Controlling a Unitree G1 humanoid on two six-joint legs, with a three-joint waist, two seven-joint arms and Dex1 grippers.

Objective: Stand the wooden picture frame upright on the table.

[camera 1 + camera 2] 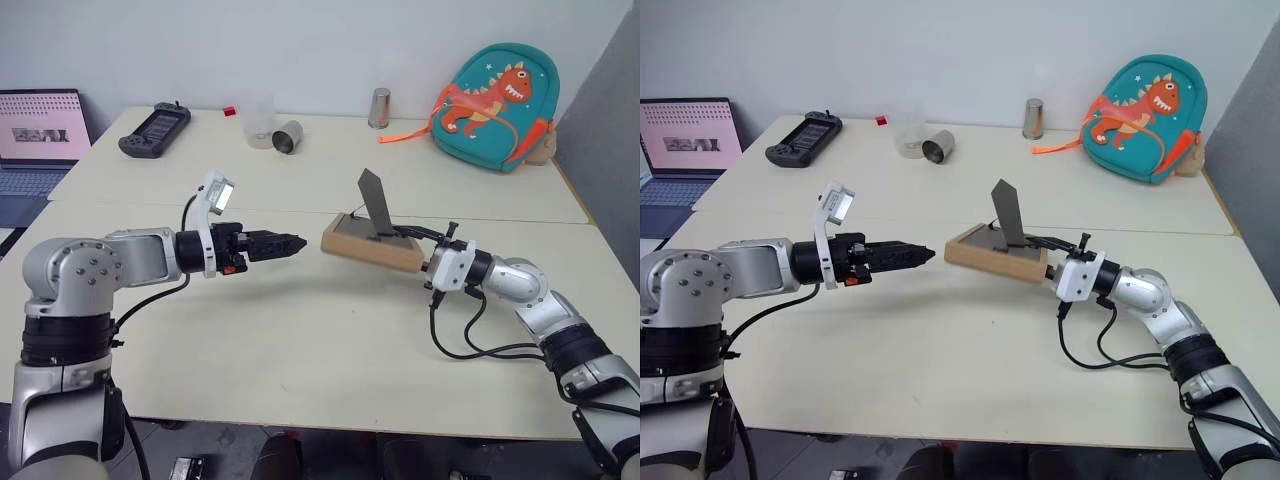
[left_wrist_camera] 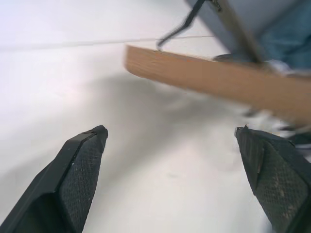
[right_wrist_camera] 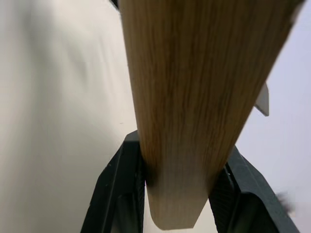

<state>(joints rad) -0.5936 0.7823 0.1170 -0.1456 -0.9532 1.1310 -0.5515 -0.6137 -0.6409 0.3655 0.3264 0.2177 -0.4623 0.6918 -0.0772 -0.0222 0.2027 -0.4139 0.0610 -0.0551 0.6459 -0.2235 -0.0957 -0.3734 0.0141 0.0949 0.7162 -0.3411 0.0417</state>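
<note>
My right gripper (image 1: 424, 250) is shut on the right edge of the wooden picture frame (image 1: 372, 246). The frame lies nearly flat a little above the table (image 1: 300, 350), with its dark back panel facing up. Its fold-out stand (image 1: 377, 203) sticks upward. In the right wrist view the light-wood edge (image 3: 189, 97) is pinched between the two fingers (image 3: 119, 194). My left gripper (image 1: 296, 243) is open and points at the frame's left end, a short gap away. In the left wrist view its fingertips (image 2: 82, 160) are spread wide, with the frame (image 2: 209, 80) ahead of them.
At the table's back stand a teal dinosaur backpack (image 1: 497, 105), a metal tumbler (image 1: 379, 108), a clear plastic cup (image 1: 258, 120), a tipped metal cup (image 1: 288, 137) and a black game controller (image 1: 155, 130). An open laptop (image 1: 38, 135) sits at the far left.
</note>
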